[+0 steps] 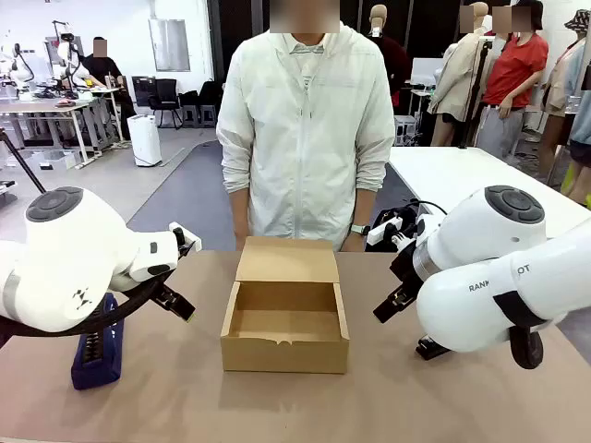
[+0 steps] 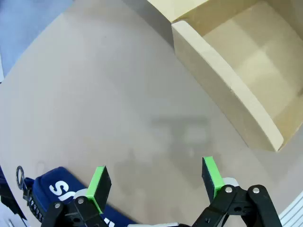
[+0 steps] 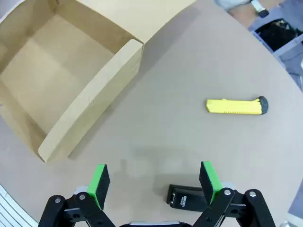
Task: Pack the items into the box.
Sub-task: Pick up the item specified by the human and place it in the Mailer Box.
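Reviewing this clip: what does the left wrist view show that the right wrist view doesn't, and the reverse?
Left wrist view, not the right: the navy pouch with white lettering, lying on the table beside one finger of the open left gripper.
Right wrist view, not the left: the yellow tool with a black end, lying flat beyond the open right gripper; a black stapler close to one of its fingers; a person's wrist with a watch at the far edge.
Both: the brown box, lid open, nothing inside, on the table.

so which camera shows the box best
front view: the whole box is there, flap open, inside empty. both wrist views crop it, each catching one side wall and part of the floor
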`<control>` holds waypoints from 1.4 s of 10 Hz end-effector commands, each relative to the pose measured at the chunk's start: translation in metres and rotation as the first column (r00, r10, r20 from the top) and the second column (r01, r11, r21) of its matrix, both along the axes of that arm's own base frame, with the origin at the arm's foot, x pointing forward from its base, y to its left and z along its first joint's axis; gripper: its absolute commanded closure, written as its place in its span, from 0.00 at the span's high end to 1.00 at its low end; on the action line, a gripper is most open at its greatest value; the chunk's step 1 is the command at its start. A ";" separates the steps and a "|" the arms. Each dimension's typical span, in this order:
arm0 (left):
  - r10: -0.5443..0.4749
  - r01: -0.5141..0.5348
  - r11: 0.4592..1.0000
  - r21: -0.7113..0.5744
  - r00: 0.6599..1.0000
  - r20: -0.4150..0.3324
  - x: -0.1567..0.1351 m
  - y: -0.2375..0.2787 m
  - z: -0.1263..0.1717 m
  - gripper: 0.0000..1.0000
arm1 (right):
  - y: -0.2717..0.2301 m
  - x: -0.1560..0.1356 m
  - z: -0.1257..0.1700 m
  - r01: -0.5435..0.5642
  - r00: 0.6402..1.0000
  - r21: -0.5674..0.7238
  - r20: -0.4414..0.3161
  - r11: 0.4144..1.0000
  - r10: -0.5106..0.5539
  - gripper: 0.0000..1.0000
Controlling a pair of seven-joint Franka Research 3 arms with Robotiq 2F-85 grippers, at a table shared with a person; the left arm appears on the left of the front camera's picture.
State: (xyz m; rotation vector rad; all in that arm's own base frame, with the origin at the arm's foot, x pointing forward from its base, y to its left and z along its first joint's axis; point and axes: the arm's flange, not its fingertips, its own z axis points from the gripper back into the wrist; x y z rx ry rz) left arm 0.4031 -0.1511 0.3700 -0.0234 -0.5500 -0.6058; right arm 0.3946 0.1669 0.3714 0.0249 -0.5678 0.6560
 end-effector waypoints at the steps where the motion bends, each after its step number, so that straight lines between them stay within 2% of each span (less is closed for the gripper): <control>1: 0.000 0.000 1.000 0.000 1.000 0.001 0.000 0.000 0.000 1.00 | 0.000 0.000 0.000 0.000 1.000 0.000 0.000 1.000 0.000 1.00; 14: 0.000 0.000 1.000 0.000 1.000 0.001 0.000 0.000 0.000 1.00 | 0.000 0.000 0.000 0.000 1.000 0.000 0.000 1.000 0.000 1.00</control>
